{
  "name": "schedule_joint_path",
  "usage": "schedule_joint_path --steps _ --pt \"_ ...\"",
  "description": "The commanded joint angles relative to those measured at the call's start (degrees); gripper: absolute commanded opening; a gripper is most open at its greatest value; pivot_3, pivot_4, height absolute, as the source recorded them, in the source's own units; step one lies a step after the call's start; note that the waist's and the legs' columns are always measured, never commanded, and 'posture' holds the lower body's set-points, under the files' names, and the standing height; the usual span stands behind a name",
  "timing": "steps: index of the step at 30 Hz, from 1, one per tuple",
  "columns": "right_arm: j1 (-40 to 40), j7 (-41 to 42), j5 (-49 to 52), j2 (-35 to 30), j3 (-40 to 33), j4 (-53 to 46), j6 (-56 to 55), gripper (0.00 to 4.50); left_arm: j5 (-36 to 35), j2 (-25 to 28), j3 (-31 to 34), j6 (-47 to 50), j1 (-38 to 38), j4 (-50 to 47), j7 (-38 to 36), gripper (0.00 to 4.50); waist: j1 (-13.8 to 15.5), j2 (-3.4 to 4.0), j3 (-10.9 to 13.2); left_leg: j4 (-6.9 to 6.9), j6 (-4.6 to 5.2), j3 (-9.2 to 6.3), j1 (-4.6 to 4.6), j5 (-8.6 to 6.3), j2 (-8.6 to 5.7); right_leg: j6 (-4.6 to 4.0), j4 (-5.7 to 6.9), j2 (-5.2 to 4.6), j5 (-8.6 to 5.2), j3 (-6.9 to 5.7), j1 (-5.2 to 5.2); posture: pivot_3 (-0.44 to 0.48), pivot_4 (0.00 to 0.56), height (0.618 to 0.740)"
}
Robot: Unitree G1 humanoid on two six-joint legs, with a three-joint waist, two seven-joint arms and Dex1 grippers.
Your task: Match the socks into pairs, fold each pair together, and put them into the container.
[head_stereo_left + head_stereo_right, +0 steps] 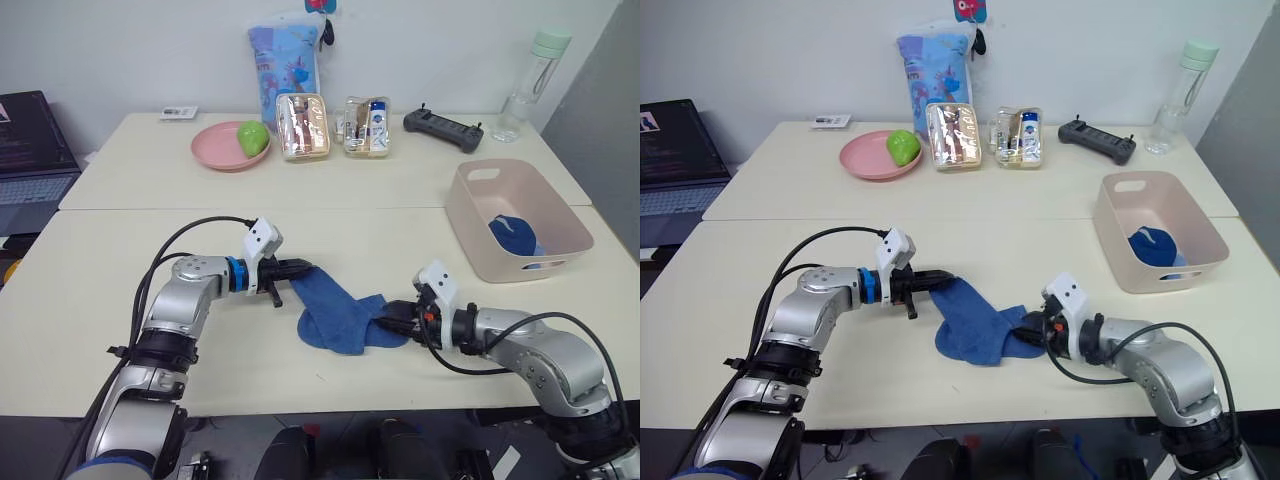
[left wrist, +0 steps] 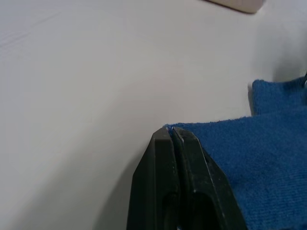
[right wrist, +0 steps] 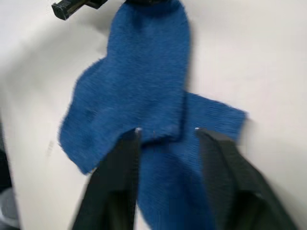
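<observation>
Pinching socks [image 1: 340,315] near table [image 1: 120,330] front edge with left gripper [image 1: 300,268]; right gripper [image 3: 168,133] spread over them; another sock [image 1: 515,236] in container [image 1: 470,215].

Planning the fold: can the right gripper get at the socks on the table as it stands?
Probably yes: the right gripper is open, its fingers straddling the socks, nothing between; the left gripper pinches the far end.
</observation>
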Motion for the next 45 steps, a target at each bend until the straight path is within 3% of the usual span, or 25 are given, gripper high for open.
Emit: schedule_joint_path --steps 1,12,15,21,27,33,38,43,45 --pt "-1.2 -1.6 2.9 1.1 -1.3 -1.5 3.3 2.62 -1.7 -0.9 1.1 0.6 0.3 -4.0 1.7 0.0 0.0 0.0 0.0 0.0 0.0 0.0 0.0 0.0 -0.01 0.0 0.0 -0.01 0.0 0.0 0.0 0.0 0.15 0.74" --pt "-1.1 -3.2 2.1 2.3 0.2 0.8 2.9 2.62 -2.5 -0.5 0.7 1.5 1.6 -6.4 1.9 0.0 0.0 0.0 0.0 -0.01 0.0 0.02 0.03 0.0 -0.01 0.0 0.01 0.01 0.0 0.0 0.0 0.0 0.15 0.74" --pt "-1.0 -3.5 1.5 1.8 0.4 1.4 2.8 2.03 -2.7 -0.1 0.8 1.7 1.5 -6.4 1.5 0.0 0.0 0.0 0.0 -0.01 0.0 0.01 0.02 0.0 -0.01 0.0 0.01 0.01 0.0 -0.01 0.0 0.0 0.15 0.74" --pt "-0.7 -3.8 2.1 2.3 -0.2 0.9 2.1 0.03 -3.1 -0.2 0.6 1.9 2.2 -7.4 1.6 0.0 0.0 0.0 0.0 -0.01 0.0 0.01 0.02 0.0 -0.01 0.0 0.0 0.01 0.0 -0.01 0.0 0.0 0.15 0.74" --pt "-2.2 -3.0 4.7 0.7 -4.0 -1.4 4.0 0.03 -6.6 -0.2 1.9 6.4 4.0 -13.1 2.5 0.0 0.0 0.0 0.0 -0.01 0.0 0.02 0.02 0.0 -0.01 0.0 0.0 0.0 0.0 0.0 0.0 0.0 0.15 0.74" --pt "-7.4 -0.7 7.2 -5.8 -7.5 -1.0 5.7 0.03 -11.9 -1.3 4.4 14.3 9.2 -23.8 8.3 0.0 0.0 0.0 0.0 -0.01 0.0 0.01 0.03 0.0 -0.01 0.0 -0.01 0.0 0.0 0.01 0.02 0.0 0.15 0.74" --pt "-11.7 0.2 0.7 -9.0 -2.0 7.7 -0.1 0.03 -12.2 -4.5 4.8 16.9 17.1 -29.1 16.4 0.0 -0.2 0.0 0.0 -0.03 0.01 0.07 0.11 0.0 0.0 0.0 -0.02 0.0 0.0 0.06 0.07 0.0 0.15 0.74" --pt "-12.1 2.1 -1.9 -8.2 2.4 9.8 -4.1 0.03 -11.5 -5.9 5.5 14.8 19.6 -28.8 20.6 0.0 0.0 0.0 0.0 -0.03 0.0 0.05 0.1 0.0 0.01 0.0 0.0 0.0 0.0 0.02 0.08 0.0 0.15 0.74" --pt "-11.0 2.5 -2.1 -7.5 1.5 10.1 -7.1 0.48 -12.1 -6.0 6.3 14.0 20.7 -28.5 20.8 0.43 0.0 0.0 0.0 -0.03 0.0 0.08 0.1 0.0 0.0 0.0 -0.02 0.0 0.0 0.05 0.08 0.0 0.15 0.74"
